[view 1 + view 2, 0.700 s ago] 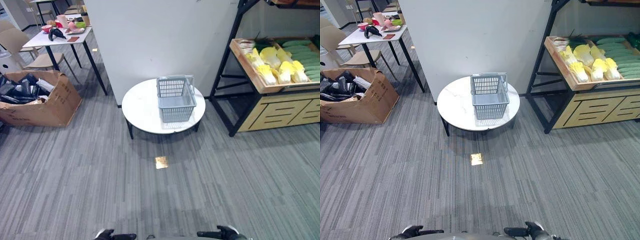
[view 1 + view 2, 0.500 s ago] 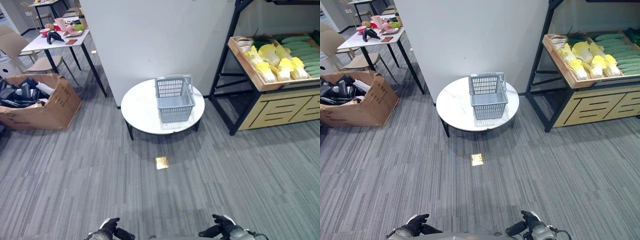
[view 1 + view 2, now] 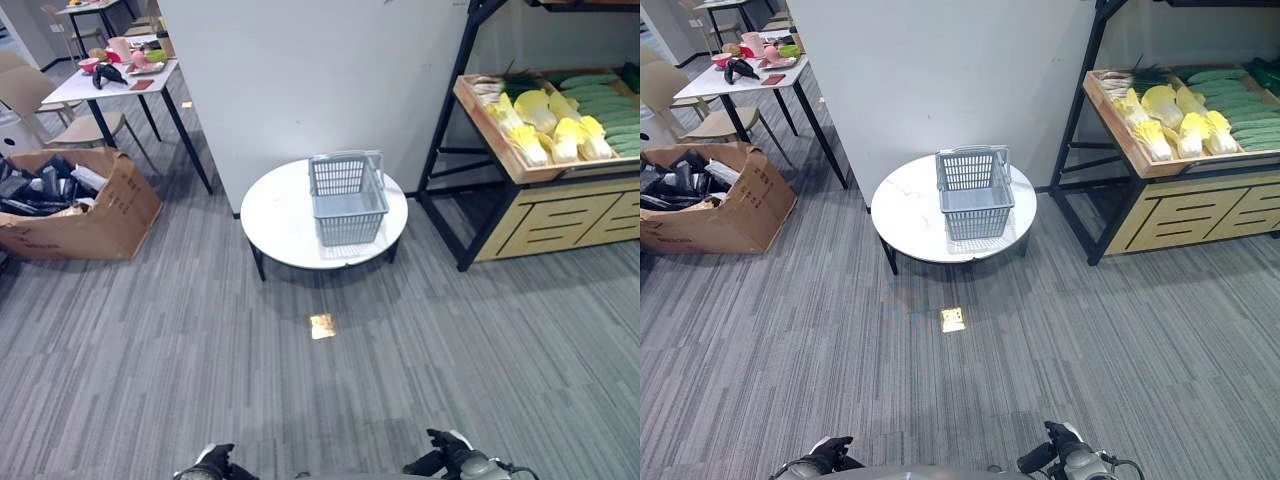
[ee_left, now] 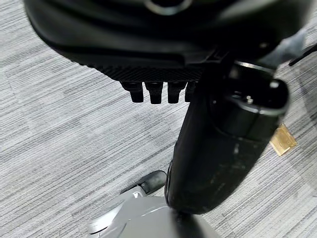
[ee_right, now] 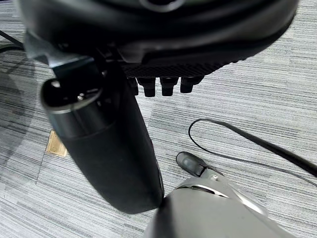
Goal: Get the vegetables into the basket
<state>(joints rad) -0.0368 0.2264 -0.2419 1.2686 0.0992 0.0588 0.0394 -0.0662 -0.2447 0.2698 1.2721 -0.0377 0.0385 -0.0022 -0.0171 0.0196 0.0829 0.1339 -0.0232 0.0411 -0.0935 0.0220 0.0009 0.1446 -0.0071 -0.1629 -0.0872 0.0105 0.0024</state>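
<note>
Since both hands hang low and empty with a good stretch of carpet [image 3: 200,340] ahead, the trouble I'd expect lies in the approach. The left hand [image 4: 158,89] has its fingers spread open under the palm, gripping nothing; the right hand [image 5: 163,88] looks the same. The basket [image 3: 347,197] stands upright on the round table [image 3: 280,215], towards its back right part, handle raised. It looks empty. The vegetables [image 3: 560,130], yellow cabbages with green ones beyond, lie in the tilted wooden crate [image 3: 487,128] on the rack [image 3: 445,150] to the right, well apart from the basket.

The rack's black uprights and the low table edge could both catch an arm or a leg. A cabbage looks bulky for one hand and might slip; the light basket could slide if bumped.

Elsewhere, a white partition [image 3: 320,70] stands behind the table, a cardboard box [image 3: 90,215] sits on the floor to the left, and a desk [image 3: 120,80] with clutter stands beyond it. A brass floor plate [image 3: 322,325] glints ahead.
</note>
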